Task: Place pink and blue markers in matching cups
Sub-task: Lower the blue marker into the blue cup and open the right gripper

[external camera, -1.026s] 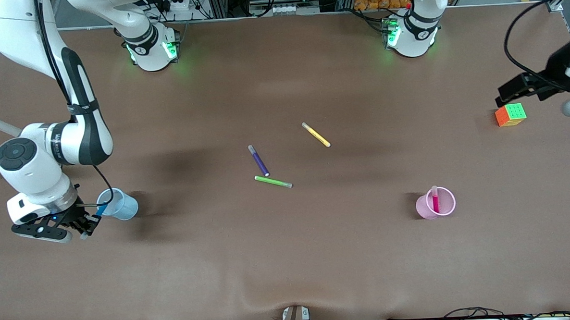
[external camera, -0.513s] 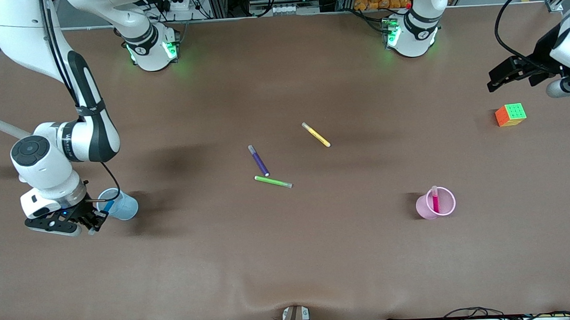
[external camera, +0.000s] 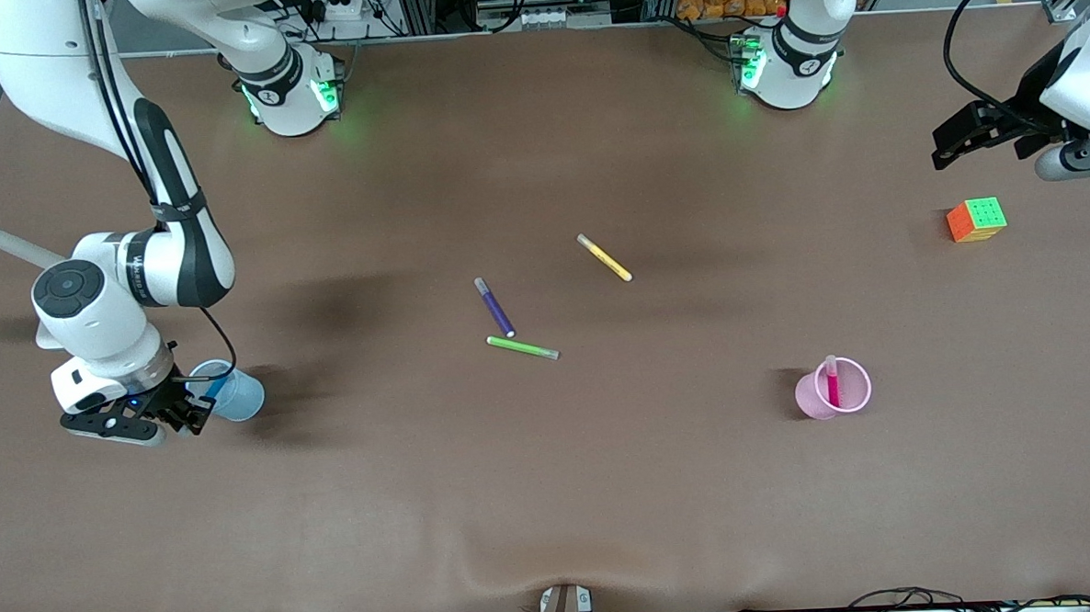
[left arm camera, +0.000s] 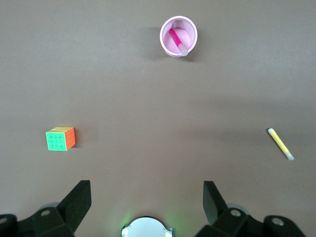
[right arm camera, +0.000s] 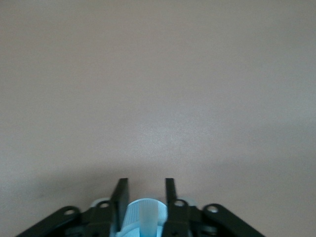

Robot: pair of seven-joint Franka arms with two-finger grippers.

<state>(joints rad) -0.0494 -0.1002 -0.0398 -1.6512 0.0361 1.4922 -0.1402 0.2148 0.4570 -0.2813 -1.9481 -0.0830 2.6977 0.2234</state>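
Note:
The blue marker leans in the light blue cup at the right arm's end of the table. My right gripper hovers at that cup's rim, open. In the right wrist view the marker's pale cap rises from the blue cup between the parted fingers of the right gripper, clear of both. The pink marker stands in the pink cup, as the left wrist view also shows: pink marker, pink cup. My left gripper hangs open and empty over the left arm's end.
A purple pen, a green pen and a yellow pen lie loose mid-table. A colour cube sits near the left gripper. The table's front edge has a small clamp.
My right gripper shifted toward the blue cup and its jaws parted, letting go of the blue marker, which now rests in the cup. The left arm drew back toward its base.

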